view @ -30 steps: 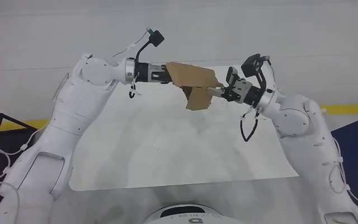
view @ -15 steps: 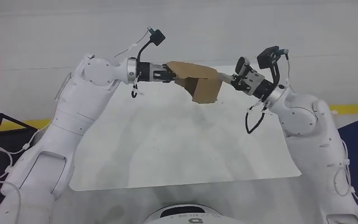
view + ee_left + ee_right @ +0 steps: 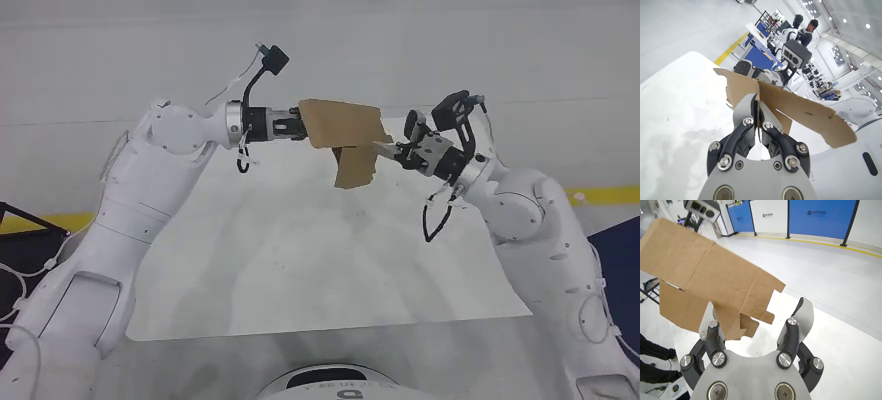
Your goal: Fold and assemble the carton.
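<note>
A flat brown cardboard carton (image 3: 345, 125) hangs in the air above the far edge of the white table (image 3: 300, 260), with one flap drooping down. My left gripper (image 3: 300, 127) is shut on the carton's (image 3: 791, 106) left edge, the board pinched between its fingers (image 3: 745, 108) in the left wrist view. My right gripper (image 3: 385, 150) is open at the carton's (image 3: 706, 272) right side. One of its fingers (image 3: 804, 311) is in free air, while the tip of the other is in plain view in front of the cardboard.
The table's far edge lies just beneath both grippers, with bare tabletop nearer the robot. Beyond the edge is white floor with a yellow line (image 3: 600, 195). Blue partitions (image 3: 819, 219) stand far behind.
The right gripper pulled back from the carton's right flap, then came in again toward it. The left gripper lifted slightly with the carton, and the hanging flap swung.
</note>
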Controlling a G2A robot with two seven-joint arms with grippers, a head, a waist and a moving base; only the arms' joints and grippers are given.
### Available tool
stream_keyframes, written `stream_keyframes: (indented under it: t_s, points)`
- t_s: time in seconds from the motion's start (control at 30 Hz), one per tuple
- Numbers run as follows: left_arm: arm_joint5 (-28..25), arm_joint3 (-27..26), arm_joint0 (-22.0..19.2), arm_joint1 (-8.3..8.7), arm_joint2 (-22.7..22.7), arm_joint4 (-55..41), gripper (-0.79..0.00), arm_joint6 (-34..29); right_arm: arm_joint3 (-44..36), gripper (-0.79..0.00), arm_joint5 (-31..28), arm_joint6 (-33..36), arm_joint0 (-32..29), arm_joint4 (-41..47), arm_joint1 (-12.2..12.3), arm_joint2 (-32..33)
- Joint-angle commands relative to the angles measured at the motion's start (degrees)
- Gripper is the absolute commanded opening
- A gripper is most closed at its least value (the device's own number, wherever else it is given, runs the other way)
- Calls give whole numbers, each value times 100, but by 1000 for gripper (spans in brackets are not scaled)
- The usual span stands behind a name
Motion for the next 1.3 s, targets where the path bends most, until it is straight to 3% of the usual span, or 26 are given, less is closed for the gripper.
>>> stream_keyframes:
  t_s: [0.0,0.27,0.3,0.37,0.43,0.73,0.83,0.97,1.27]
  points:
    - [-68,101,59,24,-164,-200,-785,114,153,-92,-58,-126,-90,436,23,352]
    - [-358,132,402,121,-677,-1163,-785,-114,454,-123,-829,-298,-788,2081,118,1562]
    - [-317,190,400,131,-707,-1137,-785,-148,463,-108,-883,-298,-867,2221,126,1673]
    - [-207,271,353,144,-731,-926,-785,-93,463,0,-998,-259,-1008,2563,136,1832]
    - [-207,271,353,144,-731,-926,-785,-93,475,0,-1087,-245,-1086,2970,133,1890]
    - [-164,215,465,130,-692,-986,-785,9,491,0,-1058,-243,-1098,2919,134,1889]
    - [-437,147,829,43,-490,-1703,-785,-101,576,0,-846,-374,-1212,2253,119,1741]
    - [-864,-39,992,-101,-134,-2453,-785,-518,627,0,-781,-675,-1262,1845,93,1634]
    - [-960,-352,974,-181,256,-2410,-785,-424,548,0,-735,-769,-1074,1724,69,1502]
